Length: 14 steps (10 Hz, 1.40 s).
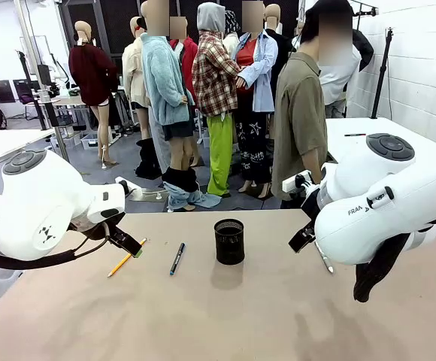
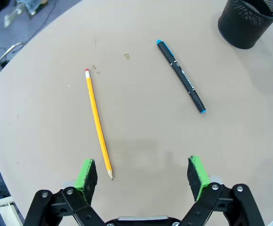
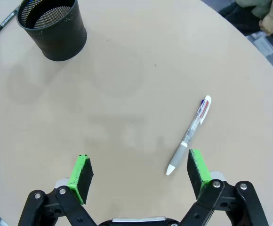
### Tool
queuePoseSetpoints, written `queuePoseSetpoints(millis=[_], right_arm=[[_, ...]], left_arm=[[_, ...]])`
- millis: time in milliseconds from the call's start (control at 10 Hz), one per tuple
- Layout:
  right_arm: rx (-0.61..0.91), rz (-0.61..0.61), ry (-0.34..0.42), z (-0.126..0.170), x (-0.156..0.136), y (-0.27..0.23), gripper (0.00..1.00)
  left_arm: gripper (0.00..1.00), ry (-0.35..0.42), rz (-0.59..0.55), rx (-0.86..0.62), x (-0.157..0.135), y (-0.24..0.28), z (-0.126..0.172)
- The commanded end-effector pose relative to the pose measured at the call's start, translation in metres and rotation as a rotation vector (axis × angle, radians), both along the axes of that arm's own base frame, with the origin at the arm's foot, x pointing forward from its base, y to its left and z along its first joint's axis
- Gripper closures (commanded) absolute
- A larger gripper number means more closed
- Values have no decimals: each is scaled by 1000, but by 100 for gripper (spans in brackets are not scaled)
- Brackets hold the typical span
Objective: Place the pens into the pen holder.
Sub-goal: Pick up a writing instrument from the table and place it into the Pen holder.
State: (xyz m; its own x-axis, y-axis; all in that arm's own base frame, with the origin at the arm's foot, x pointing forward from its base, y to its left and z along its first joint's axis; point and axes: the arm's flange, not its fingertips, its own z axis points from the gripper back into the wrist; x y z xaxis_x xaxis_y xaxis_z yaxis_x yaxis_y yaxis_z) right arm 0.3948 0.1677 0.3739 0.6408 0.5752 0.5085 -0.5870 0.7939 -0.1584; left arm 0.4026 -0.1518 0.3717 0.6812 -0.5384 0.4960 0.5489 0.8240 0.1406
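The black mesh pen holder (image 1: 229, 241) stands upright mid-table, with nothing showing inside it. On the tabletop to its left lie a yellow pencil (image 1: 125, 259) and a dark pen with blue ends (image 1: 177, 258). A silvery-white pen (image 1: 324, 258) lies to its right, partly behind my right arm. My left gripper (image 2: 142, 169) hovers open above the table; the pencil (image 2: 98, 125) has its tip near the left pad, and the dark pen (image 2: 181, 76) and holder (image 2: 249, 21) are farther off. My right gripper (image 3: 140, 165) is open too, the white pen (image 3: 190, 135) just inside its right pad, the holder (image 3: 54, 28) beyond.
A person in an olive shirt (image 1: 299, 113) stands at the table's far right edge. The beige table (image 1: 225, 316) has bare surface in front of the holder. A white table (image 1: 361, 131) stands behind on the right.
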Motion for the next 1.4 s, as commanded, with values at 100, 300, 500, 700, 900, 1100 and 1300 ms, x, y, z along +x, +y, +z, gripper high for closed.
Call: queuePoseSetpoints(millis=[100,300,500,700,900,1100,1300], right_arm=[[0,0,0,0,0,0,0],[0,0,0,0,0,0,0],[-51,-157,73,-6,39,-4,0],[-58,-263,182,-14,67,-15,0],[-73,-357,274,-26,96,-25,0],[-110,-364,340,-37,109,-23,0],[-122,-357,399,-49,125,-21,0]], left_arm=[[0,0,2,-1,0,1,0],[0,0,2,-1,0,1,0],[0,0,2,-1,0,1,0],[0,0,2,-1,0,1,0],[0,0,2,-1,0,1,0],[0,0,2,-1,0,1,0],[0,0,2,-1,0,1,0]])
